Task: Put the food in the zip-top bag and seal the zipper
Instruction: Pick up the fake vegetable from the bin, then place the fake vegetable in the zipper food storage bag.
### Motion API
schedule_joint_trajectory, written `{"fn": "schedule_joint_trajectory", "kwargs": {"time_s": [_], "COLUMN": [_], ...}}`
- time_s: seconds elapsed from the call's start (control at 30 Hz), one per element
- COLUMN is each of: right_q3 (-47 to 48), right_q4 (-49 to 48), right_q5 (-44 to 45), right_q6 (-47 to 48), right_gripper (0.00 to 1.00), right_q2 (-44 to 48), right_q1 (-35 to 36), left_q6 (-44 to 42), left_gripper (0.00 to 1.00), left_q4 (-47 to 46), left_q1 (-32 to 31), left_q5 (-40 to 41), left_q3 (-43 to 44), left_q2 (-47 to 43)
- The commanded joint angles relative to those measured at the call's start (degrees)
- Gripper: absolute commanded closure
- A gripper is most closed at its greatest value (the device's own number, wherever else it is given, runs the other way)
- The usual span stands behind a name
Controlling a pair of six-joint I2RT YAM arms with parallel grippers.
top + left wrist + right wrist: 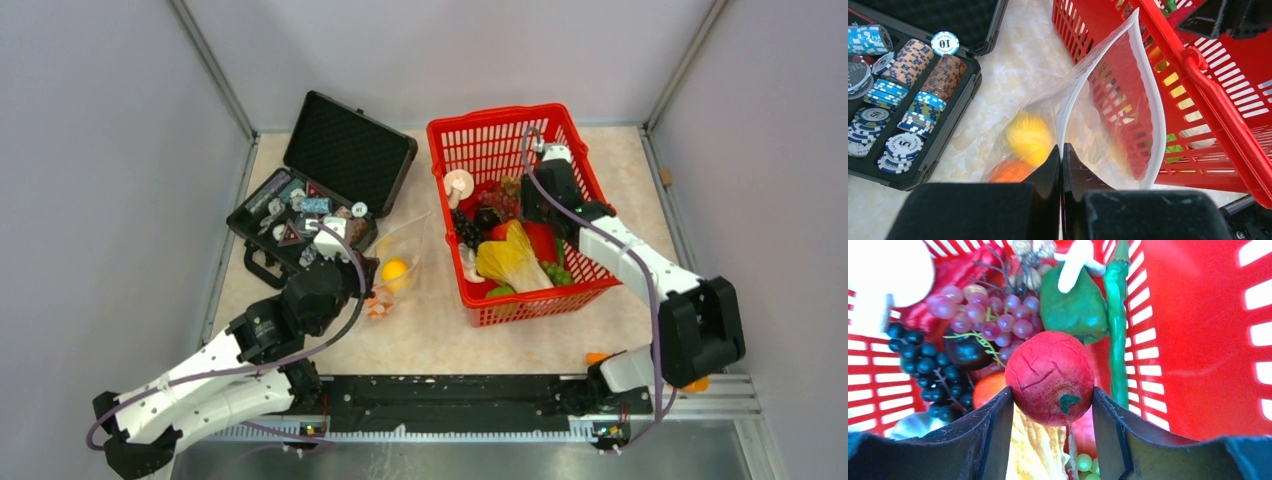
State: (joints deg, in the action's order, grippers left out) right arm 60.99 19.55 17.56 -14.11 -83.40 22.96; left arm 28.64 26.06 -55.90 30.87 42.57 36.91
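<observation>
Top external view, bench [430, 335]. Left end effector [1062, 152]: closed on the zip-top bag [408, 248] at its zipper [1160, 107], propping the mouth open toward the basket [500, 115]; lemon [1029, 136] inside. Right end effector [1053, 405]: clasping red fruit [1050, 370] in the basket, likely bound bagward.

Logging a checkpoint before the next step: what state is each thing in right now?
zip-top bag: mouth open, lemon inside
zipper: unsealed
left tool: shut on the bag's mouth edge
right tool: closed on the red fruit, inside the red basket
black case: lid open
</observation>
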Motion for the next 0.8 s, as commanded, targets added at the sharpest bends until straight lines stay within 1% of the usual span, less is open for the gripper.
{"fn": "schedule_joint_trajectory", "kwargs": {"time_s": [0.0,0.2,0.3,0.37,0.47,0.53,0.63,0.77], "right_q3": [-2.8,-4.2,-5.6,-6.3,-6.7,-7.2,-8.4,-8.0], "right_q4": [-7.4,-10.0,-12.7,-14.2,-14.9,-15.7,-18.4,-19.2], "right_q5": [-3.6,-7.6,-12.7,-16.8,-17.4,-19.8,-26.8,-35.7], "right_q6": [-0.6,-3.0,-4.1,-4.9,-6.0,-6.6,-7.6,-9.2], "right_gripper": [0.7,0.71,0.71,0.77,0.77,0.77,0.77,0.77], "right_q2": [6.0,8.6,11.0,12.9,16.2,19.0,23.0,25.4], "right_q1": [-0.3,-0.3,-0.3,-0.3,-0.2,-0.1,-0.2,0.0], "left_q6": [0.2,0.4,0.4,0.2,-0.2,-0.3,-0.4,-0.7], "left_gripper": [1.0,1.0,1.0,1.0,1.0,1.0,1.0,1.0], "left_q4": [-2.5,-2.5,-2.5,-2.5,-2.5,-2.6,-2.9,-3.0], "left_q1": [-0.1,-0.1,-0.1,-0.1,-0.1,-0.1,-0.1,-0.1], "left_q5": [0.2,-0.1,-0.1,0.0,0.1,0.0,0.1,0.7], "left_q3": [0.3,0.4,0.7,1.1,1.8,2.1,2.2,2.6], "left_q2": [0.4,0.7,1.2,1.7,2.5,3.0,3.1,3.0]}}
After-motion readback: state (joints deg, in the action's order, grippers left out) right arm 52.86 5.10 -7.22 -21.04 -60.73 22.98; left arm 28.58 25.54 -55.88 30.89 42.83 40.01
